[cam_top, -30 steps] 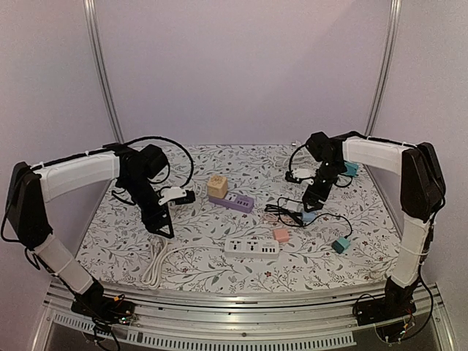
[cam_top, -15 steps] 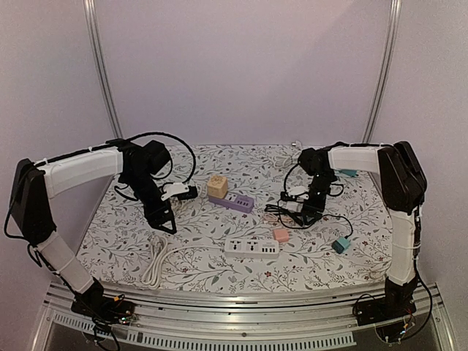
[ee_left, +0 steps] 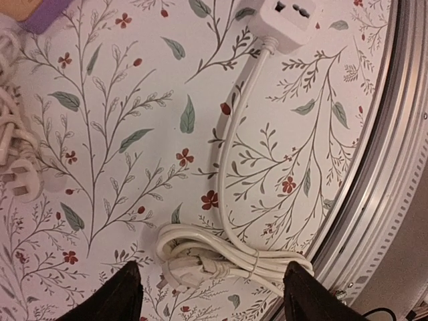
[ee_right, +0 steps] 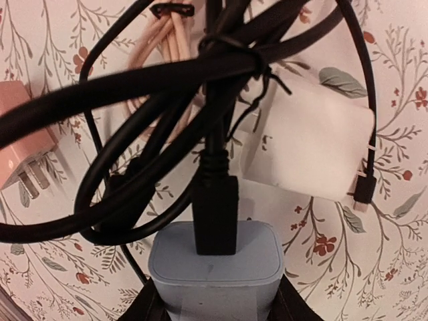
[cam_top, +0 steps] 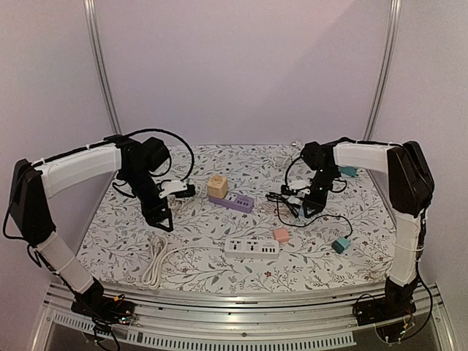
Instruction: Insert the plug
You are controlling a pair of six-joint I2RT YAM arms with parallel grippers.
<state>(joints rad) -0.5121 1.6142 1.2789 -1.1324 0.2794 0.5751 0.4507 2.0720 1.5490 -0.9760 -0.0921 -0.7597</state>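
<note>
In the right wrist view a grey-blue charger plug [ee_right: 214,264] sits between my right gripper's [ee_right: 215,301] jaws, which press on both its sides. A black cable [ee_right: 215,200] is plugged into its top and loops in a tangle above it. From above, the right gripper [cam_top: 310,203] is low over the black cable bundle [cam_top: 284,200] at the right of the table. The white power strip [cam_top: 251,247] lies in the near middle, and the purple strip [cam_top: 232,202] sits behind it. My left gripper [cam_top: 159,218] hangs open over the coiled white cord [ee_left: 221,257], touching nothing.
A white adapter [ee_right: 314,150] and a pink adapter [ee_right: 23,144] flank the black tangle. A wooden block [cam_top: 216,186], a pink plug [cam_top: 281,235] and a teal plug [cam_top: 341,244] lie on the flowered cloth. The metal table rail [ee_left: 384,174] runs close to the cord.
My right gripper came down onto the black cable bundle and closed its jaws round the grey-blue plug. The left arm barely shifted and stayed open.
</note>
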